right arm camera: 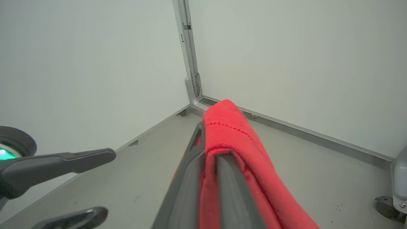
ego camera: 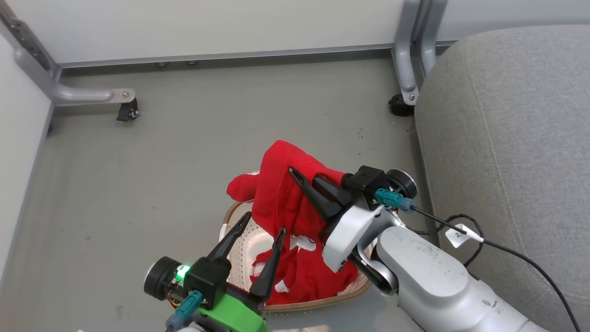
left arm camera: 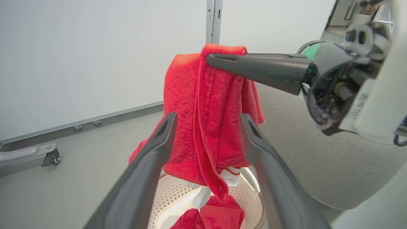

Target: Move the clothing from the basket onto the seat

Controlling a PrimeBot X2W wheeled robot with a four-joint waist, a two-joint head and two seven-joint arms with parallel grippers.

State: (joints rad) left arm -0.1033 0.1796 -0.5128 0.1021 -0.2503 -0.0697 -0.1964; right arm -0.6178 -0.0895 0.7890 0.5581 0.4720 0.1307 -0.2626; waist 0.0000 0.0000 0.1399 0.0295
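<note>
My right gripper (ego camera: 299, 177) is shut on a bright red garment (ego camera: 276, 184) and holds it up above the basket (ego camera: 239, 258), so the cloth drapes down from its fingers. In the right wrist view that garment (right arm camera: 229, 121) is folded over the closed fingers (right arm camera: 194, 165). A second red garment (ego camera: 304, 272) with white trim lies in the cream perforated basket. Over the basket's left side my left gripper (ego camera: 265, 222) is open and bare, just short of the hanging cloth (left arm camera: 187, 105). The grey seat (ego camera: 507, 138) lies to the right.
Grey metal frame legs with casters stand at the back left (ego camera: 126, 110) and beside the seat's corner (ego camera: 401, 103). White wall panels close off the back and left. Open grey floor (ego camera: 184, 161) stretches beyond the basket. A black cable with a white tag (ego camera: 461, 233) trails from my right wrist.
</note>
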